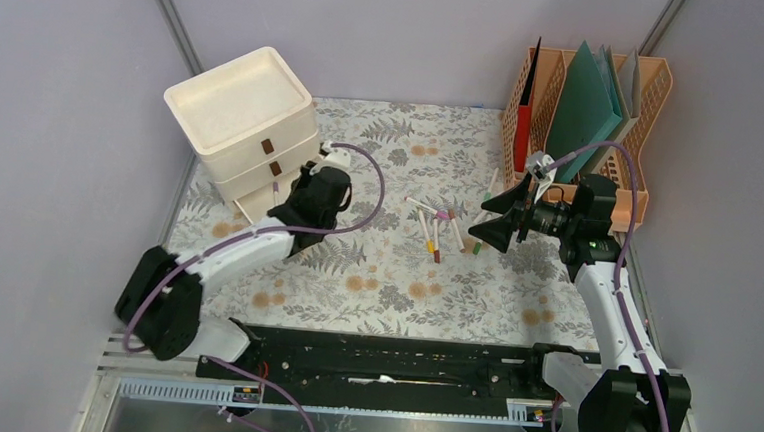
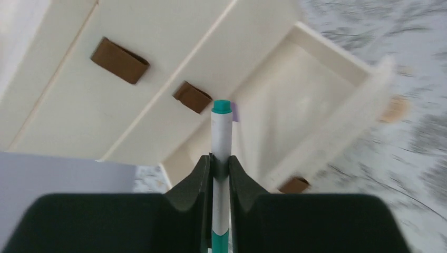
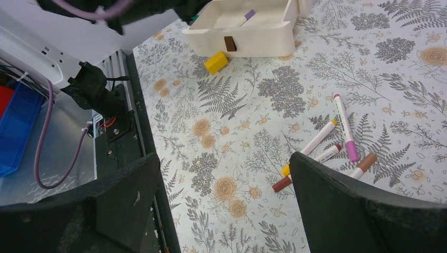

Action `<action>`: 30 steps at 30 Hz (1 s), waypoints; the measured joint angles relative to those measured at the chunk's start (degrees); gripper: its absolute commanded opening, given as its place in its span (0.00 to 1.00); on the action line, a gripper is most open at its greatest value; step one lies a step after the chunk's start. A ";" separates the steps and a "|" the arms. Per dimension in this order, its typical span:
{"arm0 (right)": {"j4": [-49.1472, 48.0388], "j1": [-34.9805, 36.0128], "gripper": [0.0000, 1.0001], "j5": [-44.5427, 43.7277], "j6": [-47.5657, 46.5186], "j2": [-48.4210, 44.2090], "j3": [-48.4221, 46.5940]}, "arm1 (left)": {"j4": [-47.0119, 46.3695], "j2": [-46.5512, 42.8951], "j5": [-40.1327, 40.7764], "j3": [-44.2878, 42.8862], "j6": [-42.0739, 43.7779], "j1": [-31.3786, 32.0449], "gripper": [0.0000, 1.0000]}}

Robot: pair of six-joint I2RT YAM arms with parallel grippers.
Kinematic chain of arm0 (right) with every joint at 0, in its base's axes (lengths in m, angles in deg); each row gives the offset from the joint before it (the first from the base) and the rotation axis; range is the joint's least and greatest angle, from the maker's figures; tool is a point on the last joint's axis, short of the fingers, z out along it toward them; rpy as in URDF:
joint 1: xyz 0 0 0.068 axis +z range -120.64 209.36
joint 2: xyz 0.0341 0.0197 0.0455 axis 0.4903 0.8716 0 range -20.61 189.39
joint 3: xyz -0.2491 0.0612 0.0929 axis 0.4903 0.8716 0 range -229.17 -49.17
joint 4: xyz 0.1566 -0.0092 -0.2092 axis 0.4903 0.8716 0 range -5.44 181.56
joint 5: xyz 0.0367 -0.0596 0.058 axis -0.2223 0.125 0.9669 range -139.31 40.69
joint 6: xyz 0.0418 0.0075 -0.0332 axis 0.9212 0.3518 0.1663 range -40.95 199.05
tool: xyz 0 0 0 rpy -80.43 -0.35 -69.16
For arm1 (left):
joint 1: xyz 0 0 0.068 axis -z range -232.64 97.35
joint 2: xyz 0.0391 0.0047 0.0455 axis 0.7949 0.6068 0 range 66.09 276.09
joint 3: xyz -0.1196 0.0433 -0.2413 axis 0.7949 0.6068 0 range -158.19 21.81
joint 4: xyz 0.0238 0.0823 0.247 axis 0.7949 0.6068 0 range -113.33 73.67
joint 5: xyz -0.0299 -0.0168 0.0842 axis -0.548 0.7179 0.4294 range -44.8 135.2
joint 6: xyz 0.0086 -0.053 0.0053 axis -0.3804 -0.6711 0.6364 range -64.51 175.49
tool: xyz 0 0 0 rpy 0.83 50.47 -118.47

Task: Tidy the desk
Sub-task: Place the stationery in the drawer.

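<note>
The desk (image 1: pixel 394 277) is covered by a pale fern-and-flower cloth. My left gripper (image 2: pixel 221 164) is shut on a white marker with a teal cap (image 2: pixel 222 129), which points at the pulled-out bottom drawer (image 2: pixel 337 63) of the cream drawer unit (image 1: pixel 249 118). In the top view the left gripper (image 1: pixel 288 208) sits right at that unit's front. A purple-capped marker (image 3: pixel 246 17) lies inside the drawer (image 3: pixel 248 39). Several loose markers (image 1: pixel 437 229) lie mid-desk. My right gripper (image 1: pixel 498 221) hovers open just right of them, and its jaws (image 3: pixel 224 161) hold nothing.
A small yellow block (image 3: pixel 216 62) lies on the cloth in front of the open drawer. An orange file rack (image 1: pixel 655 103) with green, red and grey folders stands at the back right. The black rail (image 1: pixel 379 356) runs along the near edge.
</note>
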 measured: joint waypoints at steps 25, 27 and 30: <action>5.73 -0.02 1.00 -3.06 -6.29 0.00 -0.55 | -31.21 -13.73 -28.83 16.15 -14.53 -0.50 0.99; 7.32 -0.02 1.00 -3.98 -7.93 0.24 -1.22 | -34.56 -10.86 -32.09 20.11 -16.65 -0.59 0.99; 10.47 0.26 1.00 -6.16 -11.23 1.68 -3.32 | -37.22 -7.10 -35.17 24.06 -18.73 -0.61 0.99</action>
